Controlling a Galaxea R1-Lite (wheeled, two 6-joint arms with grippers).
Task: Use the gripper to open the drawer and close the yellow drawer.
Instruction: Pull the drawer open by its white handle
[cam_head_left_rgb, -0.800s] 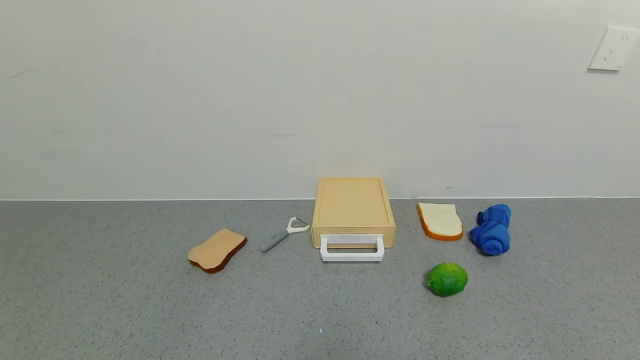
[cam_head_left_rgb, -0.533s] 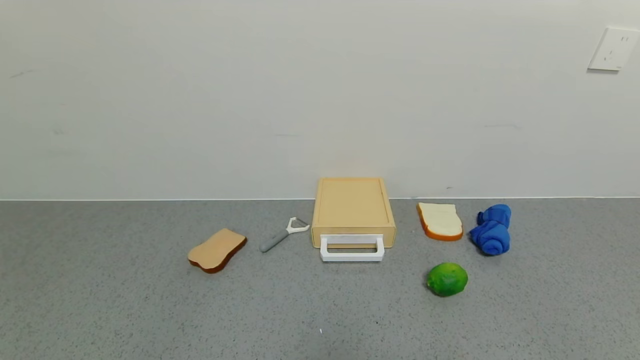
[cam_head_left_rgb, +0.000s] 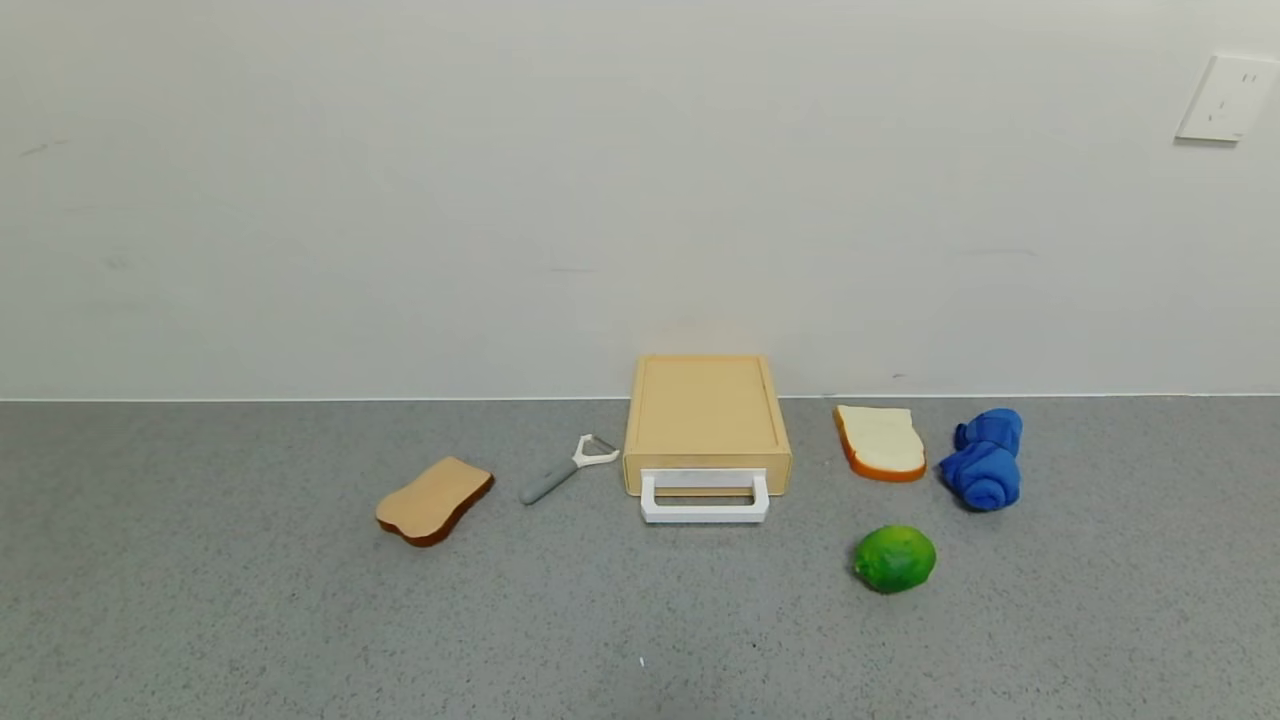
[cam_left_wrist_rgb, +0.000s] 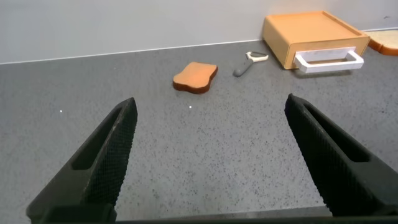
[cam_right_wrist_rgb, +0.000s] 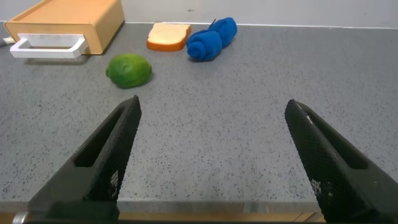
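Observation:
The pale yellow drawer (cam_head_left_rgb: 706, 415) stands against the back wall at the table's middle, its tray pushed in and its white loop handle (cam_head_left_rgb: 704, 498) facing me. It also shows in the left wrist view (cam_left_wrist_rgb: 311, 36) and the right wrist view (cam_right_wrist_rgb: 71, 23). Neither gripper shows in the head view. My left gripper (cam_left_wrist_rgb: 211, 109) is open and empty over the near left of the table, far from the drawer. My right gripper (cam_right_wrist_rgb: 213, 109) is open and empty near the table's front edge, on the right.
A tan bread slice (cam_head_left_rgb: 433, 500) and a grey peeler (cam_head_left_rgb: 565, 470) lie left of the drawer. A white bread slice (cam_head_left_rgb: 880, 441), a blue rolled cloth (cam_head_left_rgb: 985, 460) and a green lime (cam_head_left_rgb: 894, 559) lie to its right. A wall socket (cam_head_left_rgb: 1226, 98) is at the upper right.

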